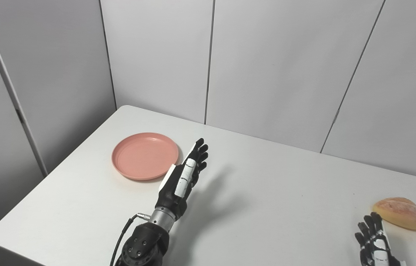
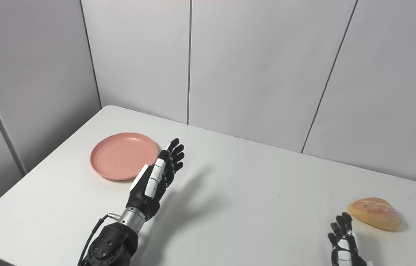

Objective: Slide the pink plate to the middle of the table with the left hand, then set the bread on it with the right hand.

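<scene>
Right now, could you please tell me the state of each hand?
Left hand: open, fingers extended, holding nothing, beside the pink plate.
Right hand: open, holding nothing, near the bread.

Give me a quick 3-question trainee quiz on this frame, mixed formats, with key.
1. True or false: the bread already lies on the pink plate.
2. Which hand is next to the plate? A) left hand B) right hand
3. Fill in: the left hand is ____, holding nothing.

Key: 1 false, the bread lies on the table far to the right, near the right hand; 2 A; 3 open.
</scene>
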